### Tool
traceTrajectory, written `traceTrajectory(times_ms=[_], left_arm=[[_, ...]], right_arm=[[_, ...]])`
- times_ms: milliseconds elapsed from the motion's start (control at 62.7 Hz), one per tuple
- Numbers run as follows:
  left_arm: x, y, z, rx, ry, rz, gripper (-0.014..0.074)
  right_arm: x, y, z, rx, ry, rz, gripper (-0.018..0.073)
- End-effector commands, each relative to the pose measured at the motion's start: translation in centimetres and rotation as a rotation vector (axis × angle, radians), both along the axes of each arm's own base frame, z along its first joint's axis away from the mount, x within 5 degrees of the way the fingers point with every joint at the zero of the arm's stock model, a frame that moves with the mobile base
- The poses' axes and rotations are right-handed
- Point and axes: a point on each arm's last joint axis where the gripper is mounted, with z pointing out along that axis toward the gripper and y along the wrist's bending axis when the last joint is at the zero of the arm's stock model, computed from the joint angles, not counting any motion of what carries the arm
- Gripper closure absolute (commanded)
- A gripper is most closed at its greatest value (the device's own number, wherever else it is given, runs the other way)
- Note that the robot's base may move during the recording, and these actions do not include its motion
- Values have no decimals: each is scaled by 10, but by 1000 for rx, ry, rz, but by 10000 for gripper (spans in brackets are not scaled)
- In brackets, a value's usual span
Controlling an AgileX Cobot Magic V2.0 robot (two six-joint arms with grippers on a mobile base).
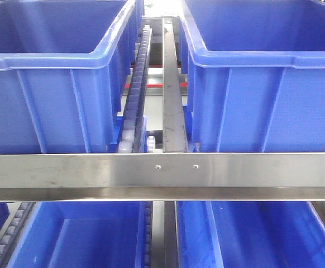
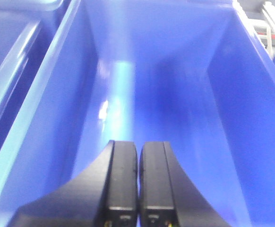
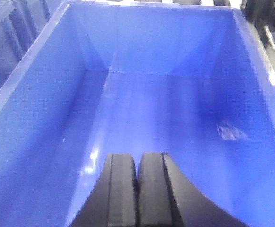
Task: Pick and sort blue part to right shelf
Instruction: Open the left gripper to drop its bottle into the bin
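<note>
Left wrist view: the left claw (image 2: 137, 182) hangs over a blue bin (image 2: 57, 109), fingers pressed together, gripping nothing. Likewise the right claw (image 3: 137, 189), above another bin (image 3: 33, 94). No blue part shows on the right shelf (image 1: 162, 170).

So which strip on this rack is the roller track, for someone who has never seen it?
Start at the wide steel front rail crossing the front view. Above it, two blue bins sit with a gap between them. The roller track runs back along the gap's left side: a row of small wheels, unlike the smooth steel bar beside it.
</note>
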Motion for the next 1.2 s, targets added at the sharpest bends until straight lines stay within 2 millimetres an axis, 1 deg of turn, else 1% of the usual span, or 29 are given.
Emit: traceTrajectory(times_ms=[0,80,96,192,335,431,543,654,1181], left_arm=[[-21,2,9,17,-134,13,473],[-40,3,-1,78,-151,5,473],[-54,3,-4,77,-178,5,473],[-76,3,-7,71,-188,-1,473],[-102,3,-6,71,-202,-12,473],[-117,3,-4,71,-231,-15,473],[-129,4,-1,70,-283,-14,473],[-134,4,1,69,-304,-13,473],[-134,4,1,69,-304,-13,473]], right_arm=[[-18,-3,17,11,-168,-9,501],[-37,-5,7,14,-202,-12,501],[-49,-6,0,15,-216,-13,501],[-70,-8,-11,16,-234,-13,501],[-102,-10,-25,21,-281,-13,501],[-118,-12,-30,24,-317,-12,501],[-132,-13,-29,29,-367,-12,501],[-139,-13,-27,32,-396,-12,501],[-138,-13,-28,31,-391,-11,501]])
